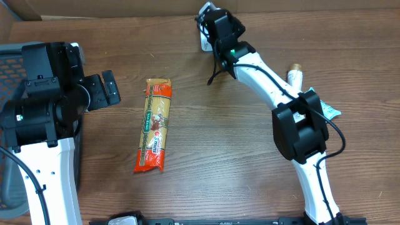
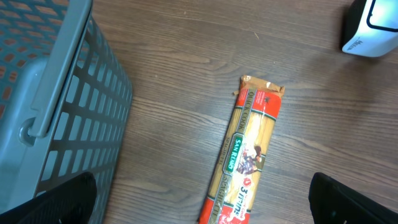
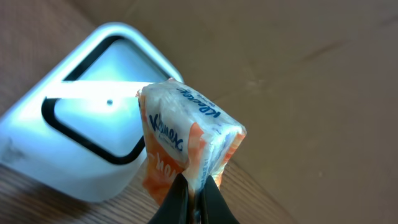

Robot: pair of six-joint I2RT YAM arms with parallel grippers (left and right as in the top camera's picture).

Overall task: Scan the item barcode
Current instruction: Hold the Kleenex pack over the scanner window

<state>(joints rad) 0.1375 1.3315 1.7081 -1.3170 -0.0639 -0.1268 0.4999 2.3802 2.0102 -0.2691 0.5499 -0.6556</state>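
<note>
My right gripper [image 3: 196, 194] is pinched fully shut on the bottom edge of a small Kleenex tissue pack [image 3: 189, 144], a white and orange plastic-wrapped packet that stands up from my fingertips and leans slightly to one side. Just behind the pack, and to the left of it as my wrist camera sees it, sits the white barcode scanner [image 3: 74, 155] with its dark-rimmed window turned towards me. The pack covers the window's right edge, though from this angle I cannot tell whether the barcode faces it. A brown cardboard wall [image 3: 311, 68] fills the space beyond. My left gripper [image 1: 103, 89] is spread as wide as it goes and has nothing in it; its dark fingers [image 2: 59, 200] show at the two lower corners of the wrist view. Between and ahead of them a San Remo spaghetti packet [image 2: 245, 158] lies flat on the wooden table [image 1: 219, 162]. A grey plastic basket [image 2: 56, 112] stands close on the left of that gripper.
</note>
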